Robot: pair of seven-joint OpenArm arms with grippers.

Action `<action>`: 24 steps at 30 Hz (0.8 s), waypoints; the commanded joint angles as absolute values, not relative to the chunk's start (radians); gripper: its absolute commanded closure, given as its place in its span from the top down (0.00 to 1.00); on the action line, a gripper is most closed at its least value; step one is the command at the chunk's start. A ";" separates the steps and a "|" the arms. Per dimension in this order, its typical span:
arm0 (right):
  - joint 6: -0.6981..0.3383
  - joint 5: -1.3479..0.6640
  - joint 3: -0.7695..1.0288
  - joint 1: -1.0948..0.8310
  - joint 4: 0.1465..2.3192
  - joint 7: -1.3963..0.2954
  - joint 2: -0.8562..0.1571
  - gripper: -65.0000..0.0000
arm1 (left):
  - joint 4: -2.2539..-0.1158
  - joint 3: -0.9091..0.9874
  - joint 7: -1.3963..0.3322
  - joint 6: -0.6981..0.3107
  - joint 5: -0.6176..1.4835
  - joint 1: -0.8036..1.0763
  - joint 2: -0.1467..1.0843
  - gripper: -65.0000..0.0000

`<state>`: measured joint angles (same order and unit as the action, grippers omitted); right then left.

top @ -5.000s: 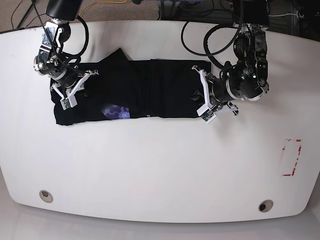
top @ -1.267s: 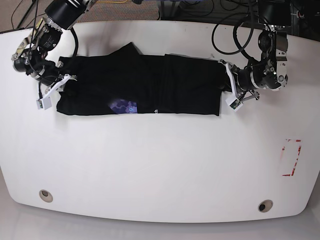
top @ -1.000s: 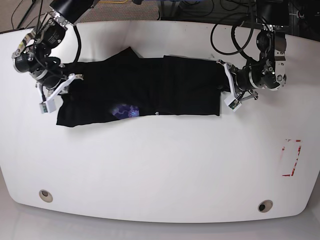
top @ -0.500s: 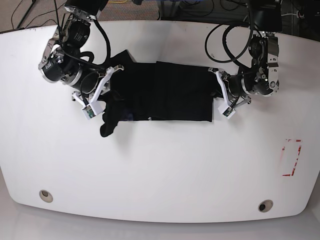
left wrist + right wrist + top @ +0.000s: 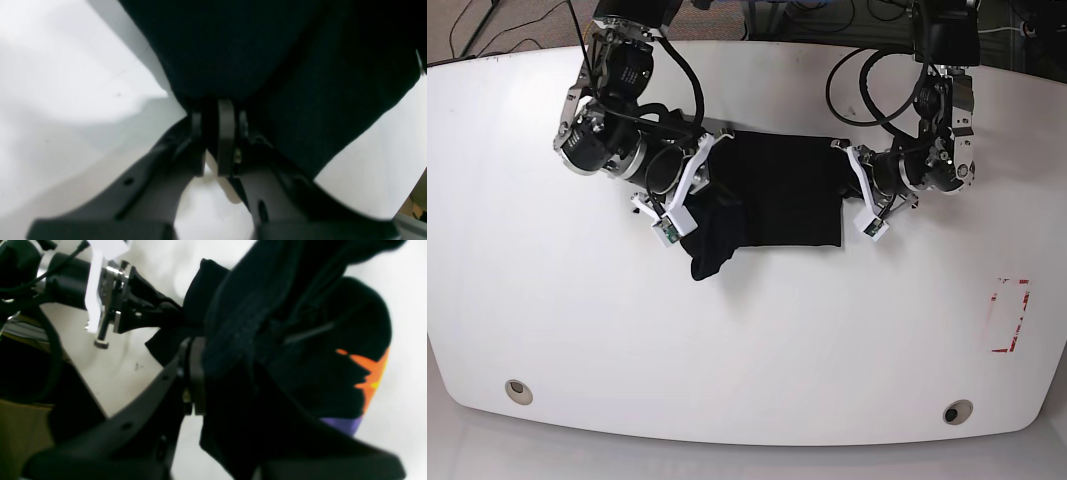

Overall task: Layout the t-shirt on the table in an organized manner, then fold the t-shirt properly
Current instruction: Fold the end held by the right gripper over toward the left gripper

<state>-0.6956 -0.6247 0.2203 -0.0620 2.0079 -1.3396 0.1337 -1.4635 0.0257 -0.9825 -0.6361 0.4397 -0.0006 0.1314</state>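
Table (image 5: 757, 340): wide glossy white top with rounded corners, filling most of the base view. Carries every item below.

T-shirt (image 5: 782, 195): black cloth, gathered into a compact block at the table's far middle, between the two arms. Its end at the base view's left is bunched, with a lobe drooping toward the near edge; the opposite end lies flat and squared. In the right wrist view, orange and purple print shows on a fold (image 5: 367, 380).

Right gripper (image 5: 689, 190): at the base view's left, at the bunched end of the t-shirt. The right wrist view shows its jaws closed on a thick wad of the black cloth.

Left gripper (image 5: 855, 190): at the base view's right, at the flat end of the t-shirt. In the left wrist view its jaws are pressed together at the cloth's edge, apparently pinching a thin hem, though the dark fabric blurs the exact contact.

Red-and-white rectangle mark (image 5: 1010, 315): on the table near the base view's right edge, well apart from the t-shirt.

Two round metal grommets (image 5: 518, 390) (image 5: 957, 411): set in the table along its near edge, one toward each corner.
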 commanded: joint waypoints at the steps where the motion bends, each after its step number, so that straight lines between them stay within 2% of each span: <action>1: -0.698 -0.636 0.177 -0.044 2.022 -1.271 0.145 0.07 | -1.461 0.021 -1.035 -0.631 0.400 0.001 0.119 0.07; 8: -0.698 -0.593 0.101 -0.042 1.986 -1.208 0.145 0.07 | -1.461 0.021 -1.035 -0.631 0.400 0.001 0.116 0.07; 24: -0.698 -0.587 0.096 -0.041 1.962 -1.202 0.148 0.07 | -1.461 0.021 -1.035 -0.631 0.400 -0.001 0.114 0.07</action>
